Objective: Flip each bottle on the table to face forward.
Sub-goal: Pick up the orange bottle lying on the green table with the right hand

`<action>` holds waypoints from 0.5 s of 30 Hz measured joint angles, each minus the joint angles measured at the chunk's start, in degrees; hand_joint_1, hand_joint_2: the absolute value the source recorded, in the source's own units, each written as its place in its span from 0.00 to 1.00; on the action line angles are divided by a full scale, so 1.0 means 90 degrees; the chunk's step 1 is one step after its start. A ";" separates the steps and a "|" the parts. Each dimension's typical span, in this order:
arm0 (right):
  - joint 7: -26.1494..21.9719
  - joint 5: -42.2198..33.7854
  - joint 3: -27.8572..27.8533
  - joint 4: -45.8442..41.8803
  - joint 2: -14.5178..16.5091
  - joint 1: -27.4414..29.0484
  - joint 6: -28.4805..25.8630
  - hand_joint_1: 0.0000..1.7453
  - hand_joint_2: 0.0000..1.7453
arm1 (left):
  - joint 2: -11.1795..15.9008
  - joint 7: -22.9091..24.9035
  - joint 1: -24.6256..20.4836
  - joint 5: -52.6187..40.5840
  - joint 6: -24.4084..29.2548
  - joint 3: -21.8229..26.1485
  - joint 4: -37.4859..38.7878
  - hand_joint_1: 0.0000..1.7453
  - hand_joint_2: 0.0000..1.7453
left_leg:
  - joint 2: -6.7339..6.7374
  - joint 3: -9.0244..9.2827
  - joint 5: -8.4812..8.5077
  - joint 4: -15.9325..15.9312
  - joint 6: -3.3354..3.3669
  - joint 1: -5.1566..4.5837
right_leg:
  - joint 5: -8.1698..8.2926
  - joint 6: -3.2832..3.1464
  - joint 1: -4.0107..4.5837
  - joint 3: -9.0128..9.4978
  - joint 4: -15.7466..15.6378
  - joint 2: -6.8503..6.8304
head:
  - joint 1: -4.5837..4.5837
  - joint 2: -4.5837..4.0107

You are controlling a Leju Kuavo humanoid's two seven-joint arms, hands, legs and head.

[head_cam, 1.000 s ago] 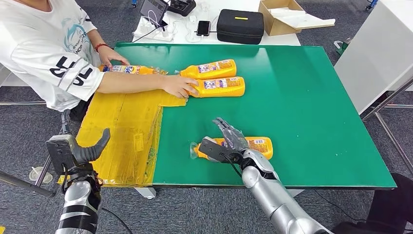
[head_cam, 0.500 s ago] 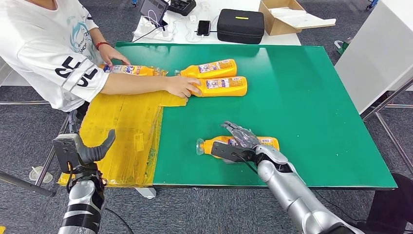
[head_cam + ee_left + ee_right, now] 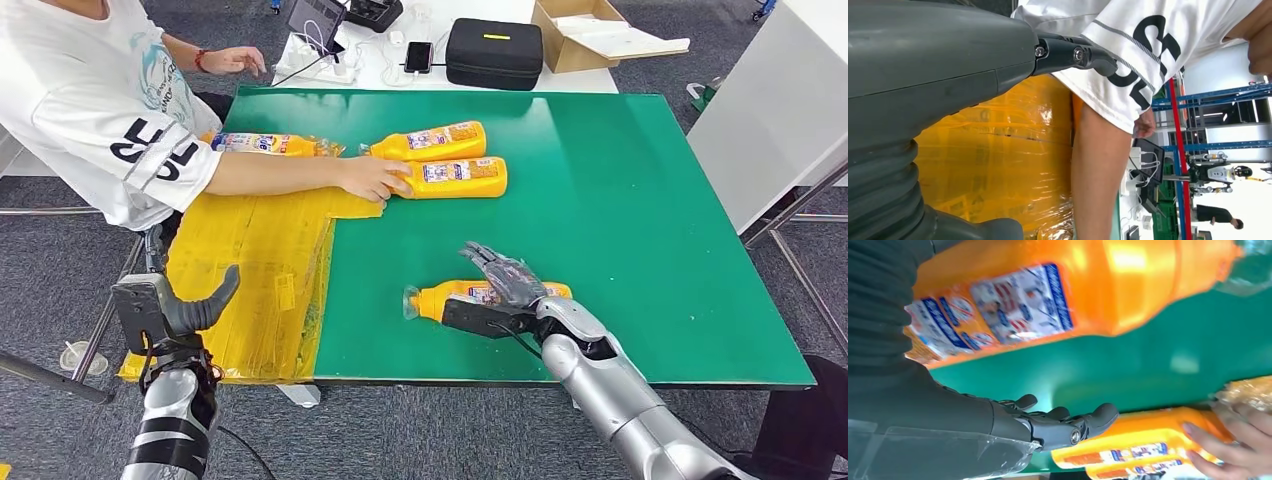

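Two orange bottles point(image 3: 447, 160) under a person's hand point(image 3: 370, 178), far side.

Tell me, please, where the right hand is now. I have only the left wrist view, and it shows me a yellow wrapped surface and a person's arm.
Observer: The right hand lies over an orange bottle lying on its side near the front edge of the green table. It does not grip it.
Operator: Can you see a label on that bottle?
Observer: Yes. The right wrist view shows a printed label on its side.
Operator: Are other bottles there?
Observer: Three, all lying down at the far left. The person's hand touches the nearer bottle; the farther bottle and a third bottle lie behind it.
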 joint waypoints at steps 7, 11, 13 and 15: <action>0.0257 0.0293 0.0281 -0.0364 -0.0344 0.0220 0.0088 0.00 1.00 | -0.0002 0.0001 -0.0011 0.0039 -0.0057 -0.0068 0.0106 0.00 1.00 | -0.0001 -0.0003 0.0000 0.0000 0.0001 -0.0004 | 0.0000 0.0000 -0.0003 0.0000 -0.0001 -0.0001 | -0.0001 0.0000; 0.0293 0.0324 0.0387 -0.0341 -0.0483 0.0225 0.0190 0.00 1.00 | -0.0005 0.0001 -0.0028 0.0039 -0.0079 -0.0077 0.0196 0.00 1.00 | -0.0001 -0.0002 0.0000 0.0000 0.0001 -0.0002 | 0.0000 0.0000 -0.0002 -0.0001 -0.0001 -0.0001 | -0.0001 0.0000; 0.0327 0.0333 0.0433 -0.0340 -0.0580 0.0228 0.0231 0.00 1.00 | -0.0005 0.0001 -0.0032 0.0039 -0.0095 -0.0077 0.0234 0.00 1.00 | -0.0001 -0.0002 0.0000 0.0000 0.0001 -0.0002 | 0.0000 0.0000 -0.0002 0.0000 -0.0001 -0.0001 | -0.0001 0.0000; 0.0367 0.0341 0.0464 -0.0341 -0.0668 0.0230 0.0242 0.00 1.00 | -0.0005 0.0001 -0.0034 0.0039 -0.0104 -0.0077 0.0268 0.00 1.00 | -0.0001 -0.0002 0.0000 0.0000 0.0001 -0.0003 | 0.0000 0.0000 -0.0002 0.0000 -0.0001 -0.0001 | 0.0001 0.0000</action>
